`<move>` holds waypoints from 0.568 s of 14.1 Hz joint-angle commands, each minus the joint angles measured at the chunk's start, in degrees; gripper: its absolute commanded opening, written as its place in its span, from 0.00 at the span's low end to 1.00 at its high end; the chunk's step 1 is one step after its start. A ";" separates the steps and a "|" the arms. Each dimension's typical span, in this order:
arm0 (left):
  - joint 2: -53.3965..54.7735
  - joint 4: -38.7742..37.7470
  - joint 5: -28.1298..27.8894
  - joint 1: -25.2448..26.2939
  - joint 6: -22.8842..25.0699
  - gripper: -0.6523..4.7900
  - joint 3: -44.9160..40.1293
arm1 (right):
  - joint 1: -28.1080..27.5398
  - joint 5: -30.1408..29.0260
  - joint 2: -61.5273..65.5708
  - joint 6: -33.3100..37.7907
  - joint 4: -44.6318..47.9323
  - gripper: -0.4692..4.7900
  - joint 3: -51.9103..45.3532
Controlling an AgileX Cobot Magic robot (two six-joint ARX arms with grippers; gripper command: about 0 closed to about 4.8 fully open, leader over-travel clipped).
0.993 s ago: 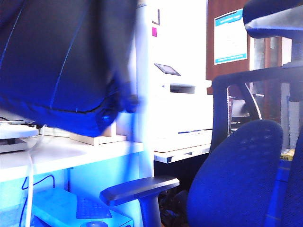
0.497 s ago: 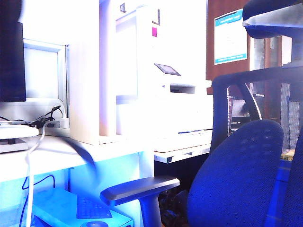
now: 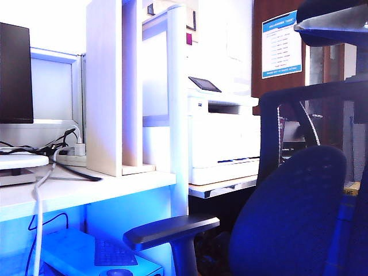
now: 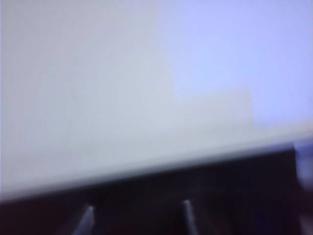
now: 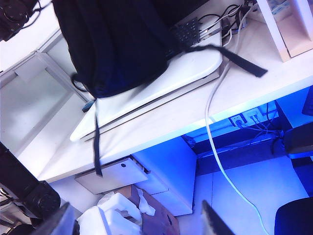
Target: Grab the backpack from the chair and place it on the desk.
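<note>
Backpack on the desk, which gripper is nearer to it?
Probably left: the left gripper faces a white surface; the right gripper hangs well back from the backpack, past the desk edge.

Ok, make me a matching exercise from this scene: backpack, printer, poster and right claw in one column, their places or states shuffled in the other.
1 backpack
2 printer
3 poster
4 right claw

A open, above the floor by the desk
B on the brown wall
C lying on the desk
D on the low table beyond the chair

Pairs: 1C, 2D, 3B, 4A.
The left claw, facing a pale surface, is too blurred to match.
</note>
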 commanded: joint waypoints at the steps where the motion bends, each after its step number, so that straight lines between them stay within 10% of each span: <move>1: -0.02 0.39 -15.39 3.43 4.94 0.84 0.15 | -0.02 -0.31 -0.07 0.48 0.70 0.72 0.24; 5: -0.46 11.67 -17.46 6.80 1.53 0.92 0.20 | -0.04 -0.31 -0.07 0.55 0.68 0.72 0.24; 8: -1.25 18.23 12.52 6.32 -22.10 0.91 0.20 | -0.07 -0.31 -0.07 0.50 0.72 0.72 0.22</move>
